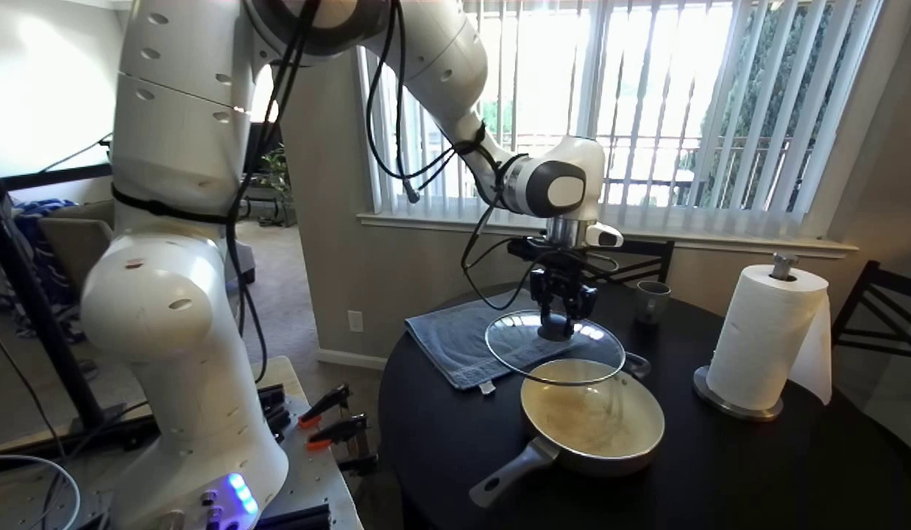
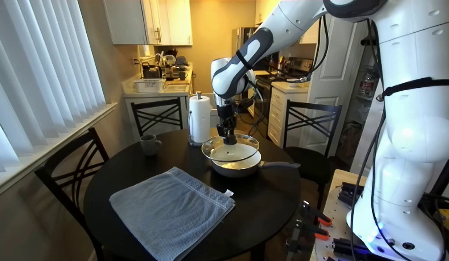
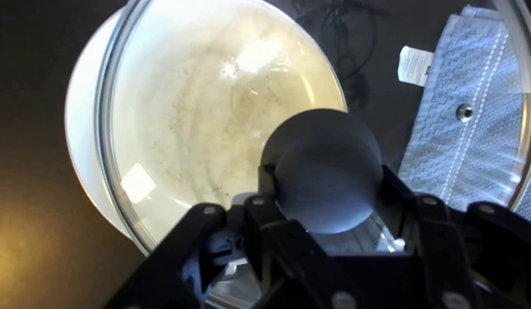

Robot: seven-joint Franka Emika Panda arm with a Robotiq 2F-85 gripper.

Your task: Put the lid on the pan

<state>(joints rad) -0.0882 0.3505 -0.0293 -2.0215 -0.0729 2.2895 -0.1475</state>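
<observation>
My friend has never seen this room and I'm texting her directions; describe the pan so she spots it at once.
Start at the round dark table by the window and find the gripper holding a glass lid. The pan sits on the table, partly beneath that lid. Unlike the mug, folded cloth and paper towel roll, it is cream inside, with a long grey handle.

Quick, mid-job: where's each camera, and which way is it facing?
An exterior view: beside the arm, facing a window across the table; arm and claw show.
An exterior view: on the towel side, facing kitchen cabinets; arm at picture right, claw mid-frame.
Wrist view: above the claw, looking down at the pan, mostly through the lid; claw at the bottom.
Both exterior views share arm, claw, lid, pan, towel and paper roll.
</observation>
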